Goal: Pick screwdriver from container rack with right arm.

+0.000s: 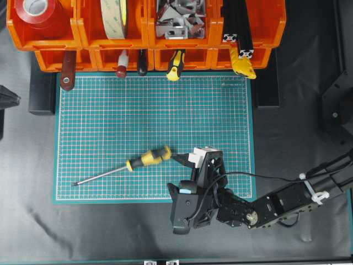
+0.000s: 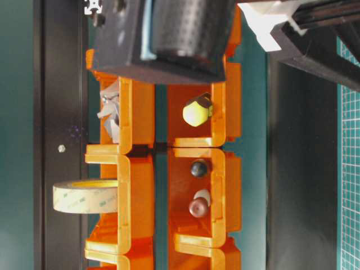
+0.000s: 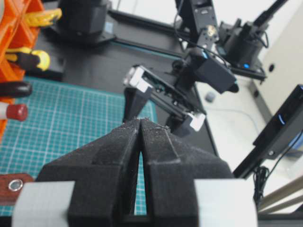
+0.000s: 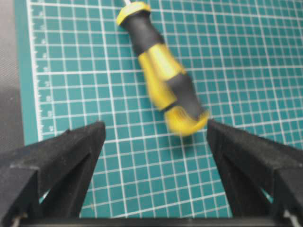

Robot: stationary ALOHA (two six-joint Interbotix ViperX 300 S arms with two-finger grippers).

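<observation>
Screwdriver [image 1: 144,160] flat on mat [image 1: 110,121], tip lower-left; right pincer [image 4: 156,135] agape, seemingly touching handle.

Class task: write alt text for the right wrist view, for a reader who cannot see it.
A screwdriver with a yellow-and-black handle lies on a green gridded cutting mat, its handle end slightly blurred. The right gripper is open, its two black fingers spread wide either side of the handle's end.

Screwdriver [image 4: 161,80] handle motion-blurred, shaft cut off by top edge in right wrist view.
</observation>
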